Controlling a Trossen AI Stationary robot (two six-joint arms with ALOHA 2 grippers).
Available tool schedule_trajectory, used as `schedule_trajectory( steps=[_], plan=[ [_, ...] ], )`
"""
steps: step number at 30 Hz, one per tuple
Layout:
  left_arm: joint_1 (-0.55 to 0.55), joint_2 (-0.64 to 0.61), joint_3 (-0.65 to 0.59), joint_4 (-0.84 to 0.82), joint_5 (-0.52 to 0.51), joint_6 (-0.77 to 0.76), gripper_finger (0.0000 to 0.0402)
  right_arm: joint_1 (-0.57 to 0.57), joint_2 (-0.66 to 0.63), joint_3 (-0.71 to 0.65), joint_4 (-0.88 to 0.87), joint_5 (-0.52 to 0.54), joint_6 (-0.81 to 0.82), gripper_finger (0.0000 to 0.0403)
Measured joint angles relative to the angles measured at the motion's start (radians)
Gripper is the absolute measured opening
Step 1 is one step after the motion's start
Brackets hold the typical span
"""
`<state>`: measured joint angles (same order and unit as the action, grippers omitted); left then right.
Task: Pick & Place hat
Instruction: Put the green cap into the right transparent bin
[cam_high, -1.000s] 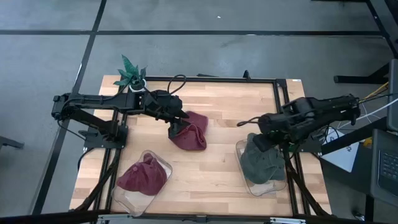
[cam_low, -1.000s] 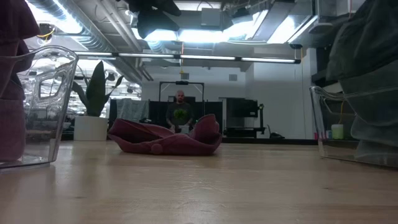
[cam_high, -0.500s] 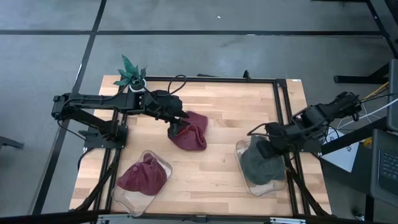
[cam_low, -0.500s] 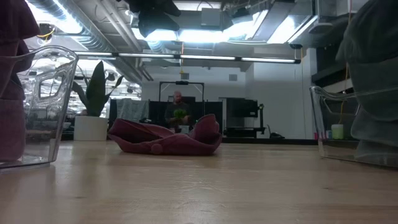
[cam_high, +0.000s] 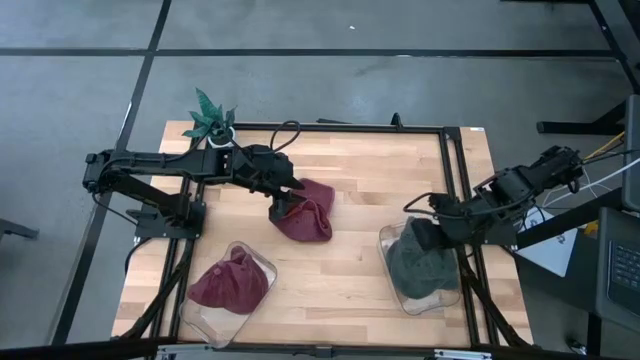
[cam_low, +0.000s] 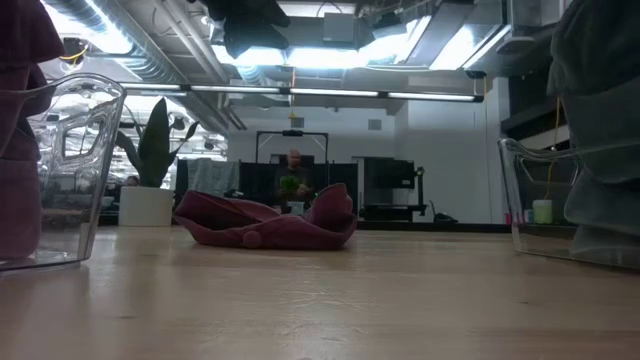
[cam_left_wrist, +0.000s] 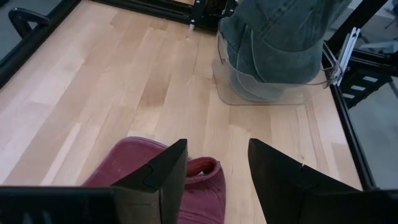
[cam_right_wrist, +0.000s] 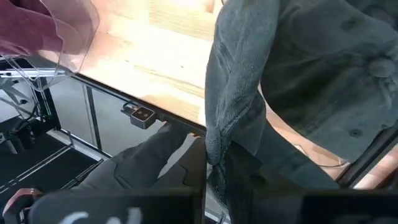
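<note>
Fabric of the grey hat (cam_high: 418, 268) sits pinched between the closed fingers of the right gripper (cam_high: 425, 235), the hat bunched in a clear bin (cam_high: 447, 297) at the table's (cam_high: 370, 180) right edge. The left gripper (cam_high: 283, 203) hovers with its jaws apart over a maroon hat (cam_high: 310, 218) lying mid-table, gripping nothing. Another maroon hat (cam_high: 230, 283) fills a second clear bin (cam_high: 212, 318) near the front left.

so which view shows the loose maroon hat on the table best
The high view: the whole maroon hat shows on the wood, under the left tool. The low view shows its flattened side profile; the left wrist view only part of it; the right wrist view none.
</note>
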<state>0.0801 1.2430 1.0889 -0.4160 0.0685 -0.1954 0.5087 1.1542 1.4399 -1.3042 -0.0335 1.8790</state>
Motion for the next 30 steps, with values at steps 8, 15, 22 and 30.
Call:
schedule_trajectory(
  steps=[8,15,22,30],
  plan=[
    [0.000,0.000,0.000,-0.004,0.000,0.000,0.0166,0.000,-0.014,0.069,-0.121,0.067,0.022,0.0032],
    [0.000,0.000,0.000,-0.007,0.000,0.000,0.0166,0.039,0.042,0.081,-0.153,0.101,0.060,0.0032],
    [0.000,0.000,0.000,-0.007,0.000,0.000,0.0166,0.122,0.131,0.076,-0.127,0.130,0.157,0.0034],
    [0.000,0.000,0.000,-0.006,0.000,0.000,0.0166,0.246,0.207,0.076,-0.133,0.091,0.363,0.0033]
  ],
)
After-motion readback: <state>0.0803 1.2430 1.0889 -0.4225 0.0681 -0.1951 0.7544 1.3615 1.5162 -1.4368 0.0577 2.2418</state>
